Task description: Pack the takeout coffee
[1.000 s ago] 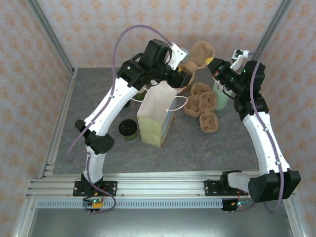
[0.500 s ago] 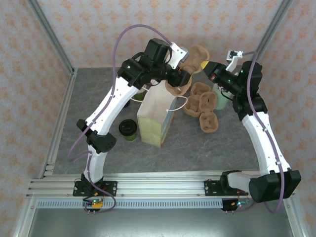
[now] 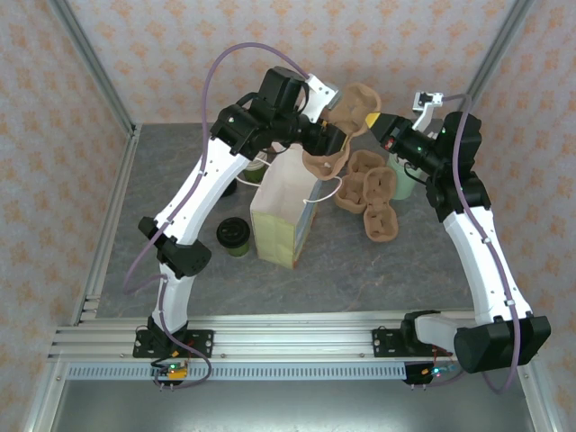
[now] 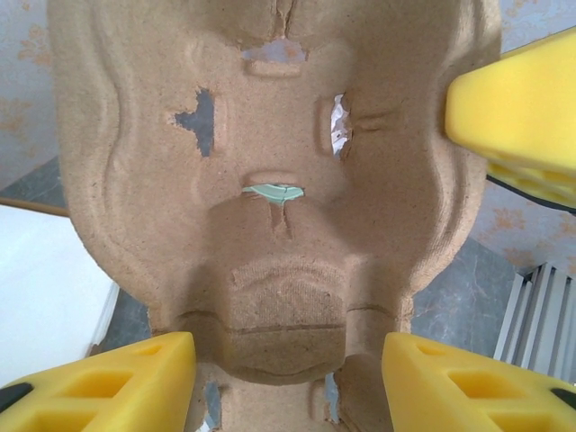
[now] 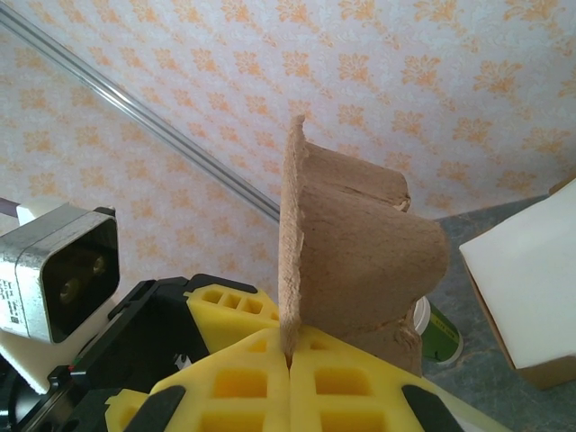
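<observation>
We see the coffee cup upright, lid up, just left of the paper bag, left gripper part open at a cardboard tray aloft, right gripper pinching its edge

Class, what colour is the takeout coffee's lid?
Black lid; top external view shows it best.

cup carrier — rough, matt moulded pulp | paper bag — smooth, matt paper
</observation>
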Available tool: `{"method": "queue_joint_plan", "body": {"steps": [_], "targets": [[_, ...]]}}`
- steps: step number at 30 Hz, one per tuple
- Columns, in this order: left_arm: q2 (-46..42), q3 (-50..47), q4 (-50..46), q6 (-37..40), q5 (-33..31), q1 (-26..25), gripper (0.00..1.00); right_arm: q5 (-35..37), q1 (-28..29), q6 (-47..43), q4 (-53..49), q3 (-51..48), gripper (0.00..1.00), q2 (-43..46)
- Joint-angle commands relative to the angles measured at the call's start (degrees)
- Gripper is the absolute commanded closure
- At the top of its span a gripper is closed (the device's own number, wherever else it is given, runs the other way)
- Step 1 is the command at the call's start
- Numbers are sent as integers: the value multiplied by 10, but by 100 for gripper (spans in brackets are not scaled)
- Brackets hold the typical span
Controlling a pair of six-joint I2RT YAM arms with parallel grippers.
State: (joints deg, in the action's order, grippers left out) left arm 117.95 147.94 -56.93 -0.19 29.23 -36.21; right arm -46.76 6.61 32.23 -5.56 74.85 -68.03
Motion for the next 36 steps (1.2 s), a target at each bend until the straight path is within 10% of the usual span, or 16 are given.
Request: {"method": "queue_joint_plan", "body": {"steps": [1, 19, 36], "targets": [[15, 24, -2, -7, 29, 7, 41, -21, 7, -9, 17, 21, 100, 14], [34, 35, -7, -2, 41, 12, 40, -39, 9, -3, 32, 22, 100, 11], [42, 44, -3, -2, 62, 13, 60, -39, 12, 0, 50, 6, 100, 13]]}}
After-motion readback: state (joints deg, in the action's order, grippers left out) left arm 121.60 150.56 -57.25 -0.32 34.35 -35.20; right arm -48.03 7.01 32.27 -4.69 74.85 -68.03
